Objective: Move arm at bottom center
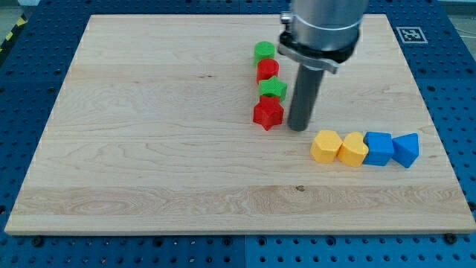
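My tip [298, 129] rests on the wooden board [149, 149], just right of the red star block [268, 113]. A column of blocks runs up from that star: a green star [273, 88], a red round block [267, 70] and a green round block [264, 51]. To the lower right of my tip lies a row of blocks: a yellow block [325, 146], a second yellow block [353, 149], a blue block [378, 147] and a blue angular block [406, 149]. The rod rises to the arm's grey body [321, 30] at the view's top.
The board lies on a blue perforated table [454, 89]. A black-and-white marker tag [410, 34] sits at the board's top right corner.
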Available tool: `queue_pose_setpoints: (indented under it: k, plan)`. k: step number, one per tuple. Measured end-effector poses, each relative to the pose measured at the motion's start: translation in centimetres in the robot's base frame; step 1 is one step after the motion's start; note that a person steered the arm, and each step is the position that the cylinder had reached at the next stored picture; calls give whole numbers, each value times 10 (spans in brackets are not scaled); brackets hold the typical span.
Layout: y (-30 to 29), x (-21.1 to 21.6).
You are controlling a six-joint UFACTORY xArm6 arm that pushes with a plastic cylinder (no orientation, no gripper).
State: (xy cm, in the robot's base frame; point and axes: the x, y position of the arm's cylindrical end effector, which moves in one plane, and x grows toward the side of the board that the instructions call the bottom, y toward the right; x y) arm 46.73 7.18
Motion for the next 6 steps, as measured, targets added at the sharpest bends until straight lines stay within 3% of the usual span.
queue_pose_setpoints:
  k: [1, 3, 5, 6]
  plan:
    - [-38, 0]
    - [-82, 51]
    - [-83, 124]
    - [-66, 133]
